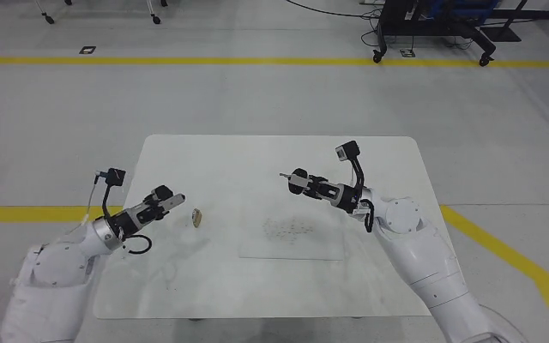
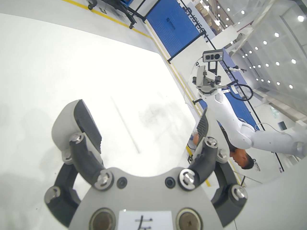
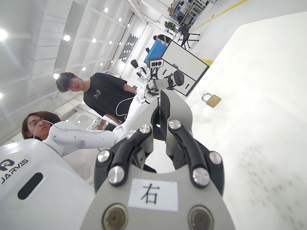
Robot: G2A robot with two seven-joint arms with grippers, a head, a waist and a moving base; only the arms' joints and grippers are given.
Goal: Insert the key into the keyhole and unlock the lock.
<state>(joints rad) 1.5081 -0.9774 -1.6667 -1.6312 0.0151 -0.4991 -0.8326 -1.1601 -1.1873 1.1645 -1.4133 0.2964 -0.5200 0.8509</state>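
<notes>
Your right gripper (image 1: 296, 180) is clenched on the key (image 1: 282, 176), whose tip pokes out past the fingertips. It is held over the middle of the white table (image 1: 257, 154). Your left gripper (image 1: 171, 200) hangs released with its pads spread wide, toward the table's left side. The padlock (image 1: 196, 218) stands upright on the table just beside that left gripper, well apart from the key.

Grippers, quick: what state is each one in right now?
Left gripper: open, holding nothing.
Right gripper: shut on the key, which sticks out past its tips.
</notes>
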